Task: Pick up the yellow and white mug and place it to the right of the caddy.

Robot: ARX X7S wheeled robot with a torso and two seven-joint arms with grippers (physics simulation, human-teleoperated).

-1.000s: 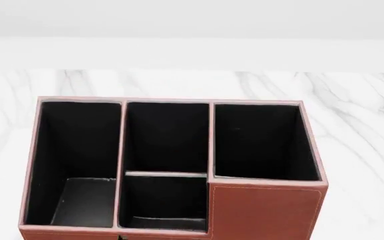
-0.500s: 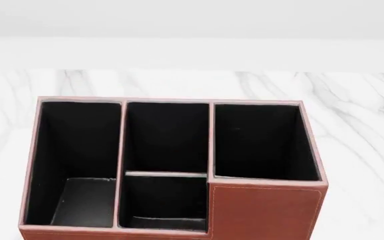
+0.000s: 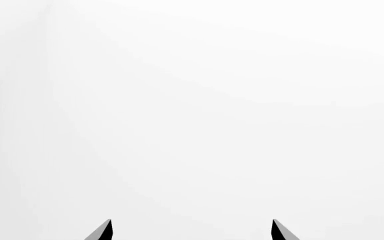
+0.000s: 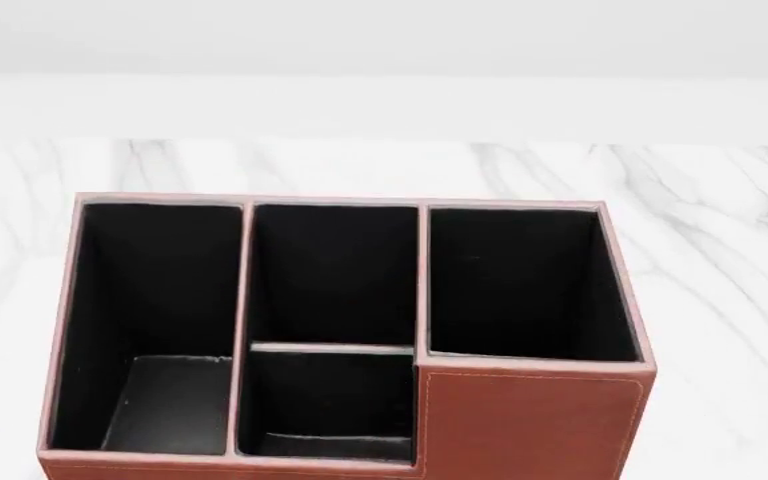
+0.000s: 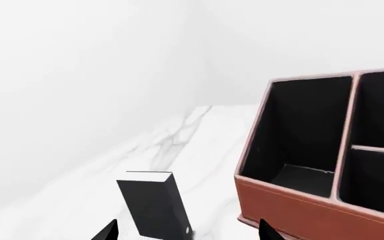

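Head view shows the caddy (image 4: 337, 330) sitting square on the white marbled surface (image 4: 718, 250), its long axis running left to right across the picture. Its openings face up: a tall compartment at the left, two stacked in the middle, one at the right rear, with a closed reddish-brown panel at the right front corner. All four black-lined compartments look bare. The yellow and white mug does not appear in any of the three views, so its place and heading cannot be told.

Neither arm shows in the head view. From the left wrist view, the left end effector (image 3: 192, 231) points at plain white background, with only two dark fingertips (image 3: 103, 231) showing at the picture's edge, spread well apart with nothing between them. From the right wrist view, the right end effector (image 5: 185, 231) is low over the surface, its two fingertips likewise parted and holding nothing.

A small black upright slab (image 5: 153, 204) stands on the surface just ahead of the right end effector, between its fingertips in line of sight. The caddy (image 5: 325, 165) stands near the slab, apart from it.
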